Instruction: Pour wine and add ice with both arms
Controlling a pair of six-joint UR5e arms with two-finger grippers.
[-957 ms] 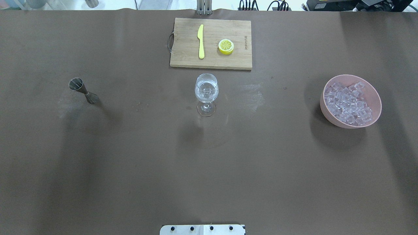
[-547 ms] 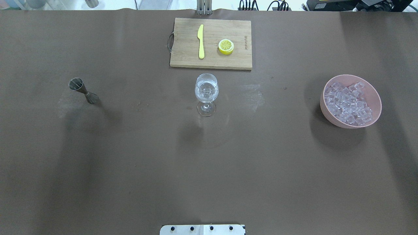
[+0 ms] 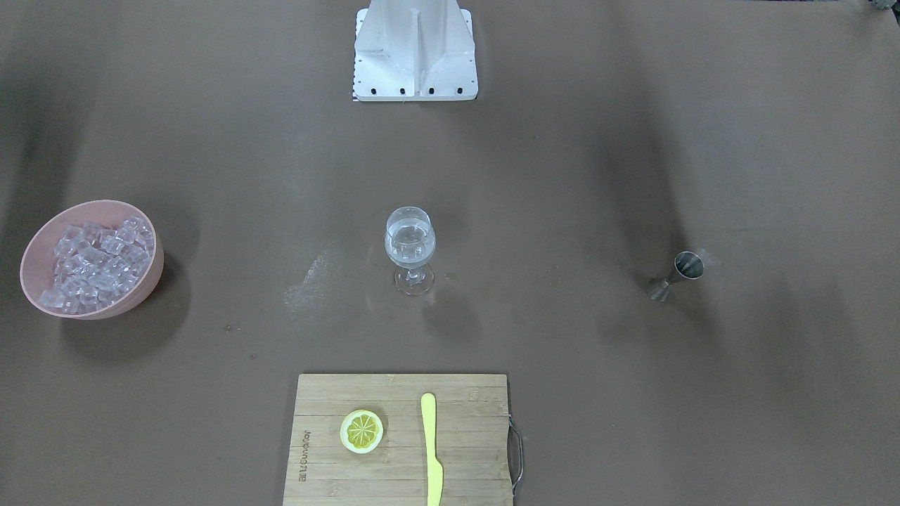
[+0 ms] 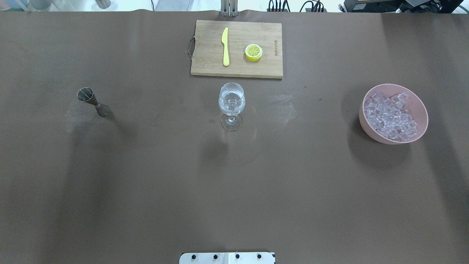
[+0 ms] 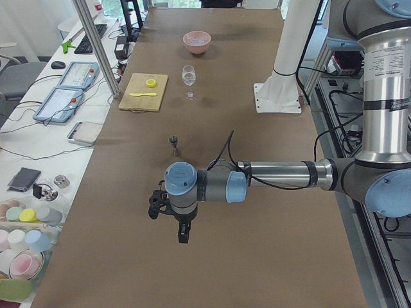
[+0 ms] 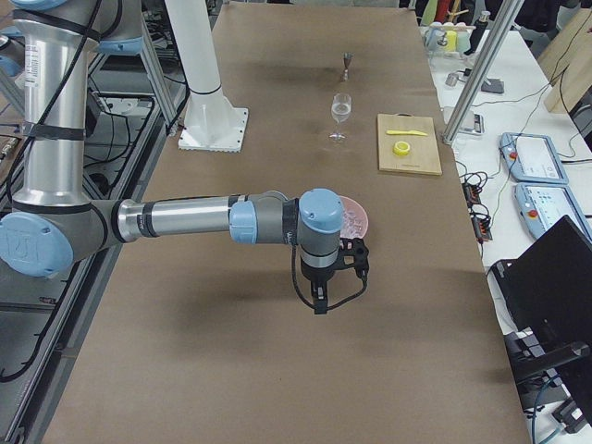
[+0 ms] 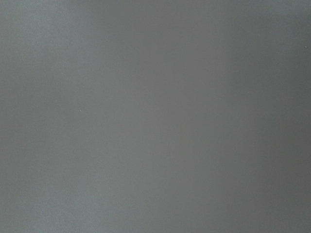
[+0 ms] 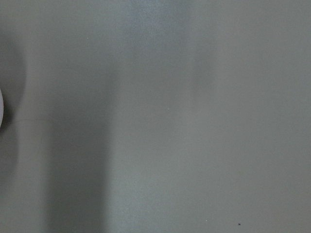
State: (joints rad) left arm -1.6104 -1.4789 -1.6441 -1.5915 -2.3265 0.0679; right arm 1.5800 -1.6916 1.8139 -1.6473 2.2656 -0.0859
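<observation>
In the overhead view the wine glass (image 4: 231, 102) stands upright just above the frame's centre, with clear contents in its bowl. The ice (image 4: 390, 117) is heaped in a pink bowl (image 4: 422, 106) at the right edge of the frame, well apart from the glass. A steel jigger (image 4: 93, 102) stands at the left. At the top centre a wooden cutting board (image 4: 238, 68) carries a yellow knife (image 4: 225, 46) and a lemon slice (image 4: 253, 52). Neither arm shows in this view. In the left side view the left gripper (image 5: 182, 237) hangs over bare brown table (image 5: 257, 256) at lower centre. In the right side view the right gripper (image 6: 319, 303) hangs likewise at mid-frame. I cannot tell how wide either pair of fingers stands. Both wrist views show plain table surface, with the edge of a pale object at the left border of the right one.
</observation>
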